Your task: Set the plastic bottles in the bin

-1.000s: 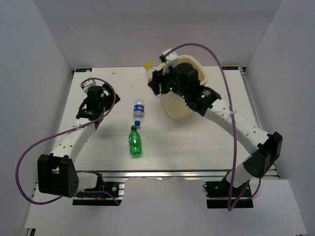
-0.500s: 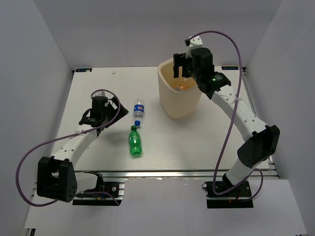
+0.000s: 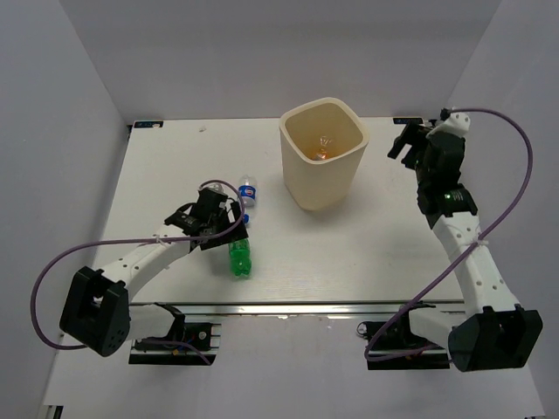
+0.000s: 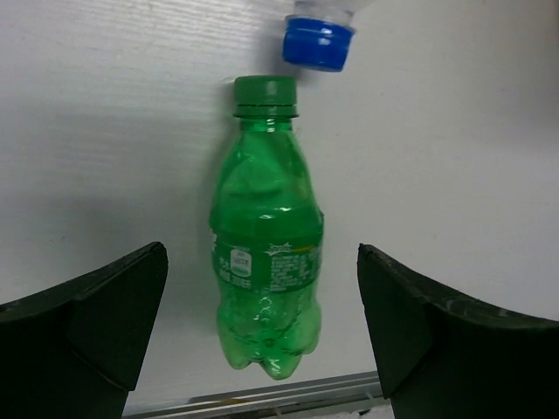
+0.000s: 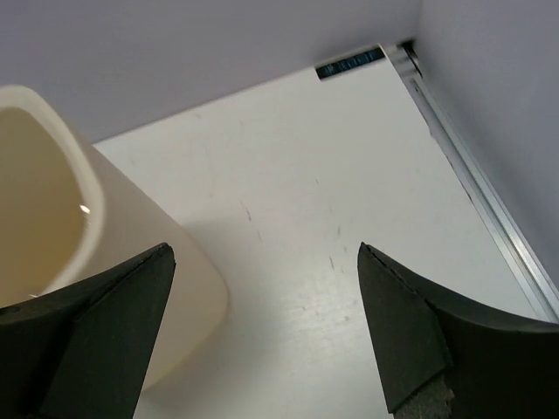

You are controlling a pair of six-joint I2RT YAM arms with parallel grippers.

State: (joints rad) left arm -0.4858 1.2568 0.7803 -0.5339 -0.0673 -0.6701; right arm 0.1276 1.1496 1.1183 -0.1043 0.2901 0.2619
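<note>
A green bottle (image 3: 238, 257) lies on the table with its cap pointing away from the arms. My left gripper (image 3: 224, 229) hovers open just over its cap end. In the left wrist view the green bottle (image 4: 266, 253) lies between the spread fingers of the left gripper (image 4: 260, 253), untouched. A clear bottle with a blue label (image 3: 247, 190) lies just beyond, its blue cap (image 4: 319, 42) near the green cap. The cream bin (image 3: 319, 188) stands upright at the back, with something orange (image 3: 325, 148) inside. My right gripper (image 3: 403, 144) is open and empty to the right of the bin (image 5: 52, 218).
A metal rail (image 5: 476, 192) runs along the table's right edge, close to the right gripper. White walls enclose the table at the back and sides. The near table edge (image 4: 262, 397) lies just past the green bottle's base.
The right gripper, shut on a yellow-capped bottle beside the bin, moved over the bin, opened, and swung away right, empty. The left gripper moved toward the green bottle.
</note>
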